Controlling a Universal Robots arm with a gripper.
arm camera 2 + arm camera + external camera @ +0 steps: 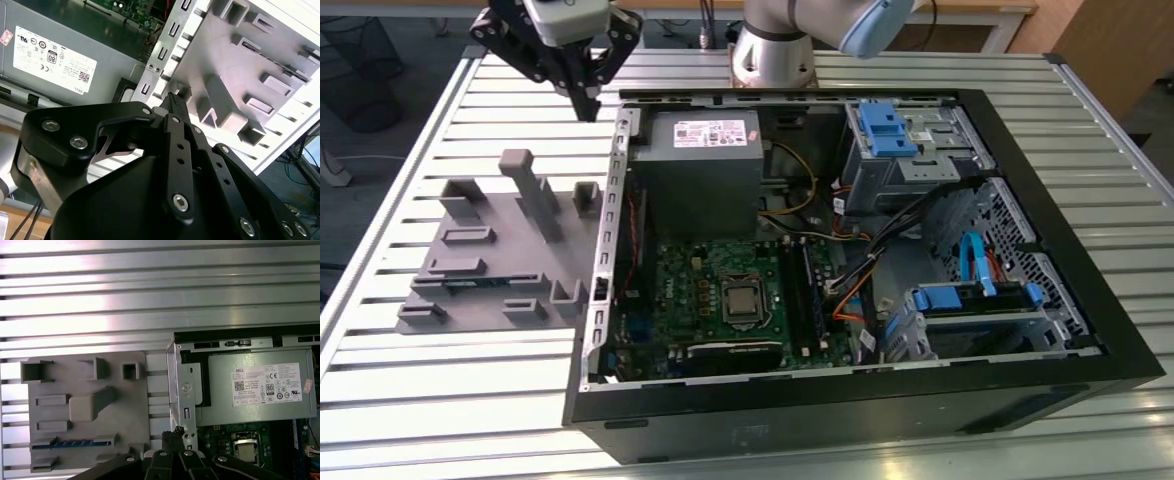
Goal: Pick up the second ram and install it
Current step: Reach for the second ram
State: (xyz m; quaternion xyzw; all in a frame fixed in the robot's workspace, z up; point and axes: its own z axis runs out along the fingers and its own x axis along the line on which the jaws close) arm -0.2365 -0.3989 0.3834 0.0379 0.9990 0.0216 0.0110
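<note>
- table (440, 400): silver, ribbed stripes
- fixture (494, 250): plain gray
- case (854, 410): black
- motherboard (707, 290): green
- drive clips (887, 130): blue
- power supply (700, 175): gray, white label
- gripper (587, 105): black
- ram (70, 443): bluish

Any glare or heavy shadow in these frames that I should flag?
First wrist view: strong glare bands across the metal table; the gray fixture is readable. Second wrist view: the fixture washes out pale, the black claw reads dark against it. Exterior view: even light, mild sheen on the table, shadow inside the computer case.
</note>
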